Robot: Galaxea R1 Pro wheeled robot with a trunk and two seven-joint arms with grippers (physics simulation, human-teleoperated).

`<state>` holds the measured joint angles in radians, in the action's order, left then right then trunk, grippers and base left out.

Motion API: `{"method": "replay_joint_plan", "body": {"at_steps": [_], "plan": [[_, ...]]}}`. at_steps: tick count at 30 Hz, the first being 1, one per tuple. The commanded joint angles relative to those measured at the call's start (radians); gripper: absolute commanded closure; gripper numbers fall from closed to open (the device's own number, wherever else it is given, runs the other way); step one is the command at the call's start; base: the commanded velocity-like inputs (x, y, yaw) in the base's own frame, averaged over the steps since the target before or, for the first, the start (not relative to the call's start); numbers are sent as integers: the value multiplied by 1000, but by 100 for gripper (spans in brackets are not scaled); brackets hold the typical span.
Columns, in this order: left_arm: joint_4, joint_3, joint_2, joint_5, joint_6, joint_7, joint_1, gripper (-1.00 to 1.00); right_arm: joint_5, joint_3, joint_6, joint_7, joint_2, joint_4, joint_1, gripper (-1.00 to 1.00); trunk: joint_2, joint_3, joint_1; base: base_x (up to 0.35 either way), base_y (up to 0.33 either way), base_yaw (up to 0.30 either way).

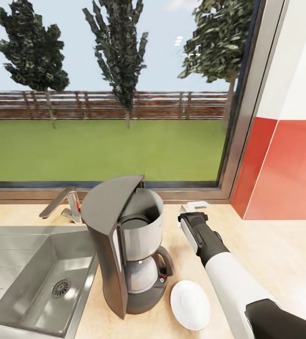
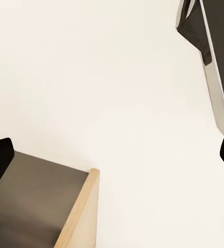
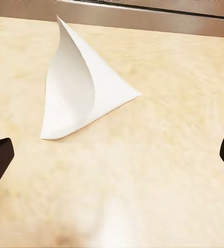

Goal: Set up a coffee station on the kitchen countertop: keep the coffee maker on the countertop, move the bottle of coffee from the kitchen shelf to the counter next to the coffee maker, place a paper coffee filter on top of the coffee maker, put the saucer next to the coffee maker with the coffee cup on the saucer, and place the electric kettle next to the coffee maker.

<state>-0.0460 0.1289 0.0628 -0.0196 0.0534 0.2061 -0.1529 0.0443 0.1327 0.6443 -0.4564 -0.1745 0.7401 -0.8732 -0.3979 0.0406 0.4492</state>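
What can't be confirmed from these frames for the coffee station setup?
- Paper coffee filter: in the head view the right gripper covers most of it.
- Saucer: bare; cup, bottle and kettle whereabouts unknown.
- Coffee maker: its basket interior is hidden by the half-open lid.
- Left gripper: fingertips cut off by the frame edges.

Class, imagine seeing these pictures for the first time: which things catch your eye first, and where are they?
The coffee maker stands lid-up on the kitchen countertop beside the sink, with the saucer at its foot. Behind it, the right gripper reaches toward a white paper coffee filter lying near the window.
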Motion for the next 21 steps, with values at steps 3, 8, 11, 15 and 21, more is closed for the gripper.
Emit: {"method": "replay_joint_plan", "body": {"at_steps": [3, 8, 11, 15, 21], "plan": [[-2, 6, 0, -2, 5, 1, 1, -100, 5, 2, 5, -7, 0, 0, -1, -100, -2, 2, 1, 34, 0, 5], [-2, 6, 0, -2, 5, 1, 1, -100, 5, 2, 5, -7, 0, 0, -1, -100, -2, 2, 1, 9, 0, 1], [-2, 6, 0, -2, 5, 1, 0, -100, 5, 2, 4, -7, 0, 0, -1, -100, -2, 2, 1, 2, 0, 0], [-2, 7, 0, -2, 5, 1, 1, -100, 5, 2, 4, -7, 0, -1, -1, -100, -2, 2, 1, 63, 0, 0], [-2, 6, 0, -2, 5, 2, 0, -100, 5, 2, 5, -7, 0, 0, -1, -100, -2, 2, 1, 66, 0, 45]]}}
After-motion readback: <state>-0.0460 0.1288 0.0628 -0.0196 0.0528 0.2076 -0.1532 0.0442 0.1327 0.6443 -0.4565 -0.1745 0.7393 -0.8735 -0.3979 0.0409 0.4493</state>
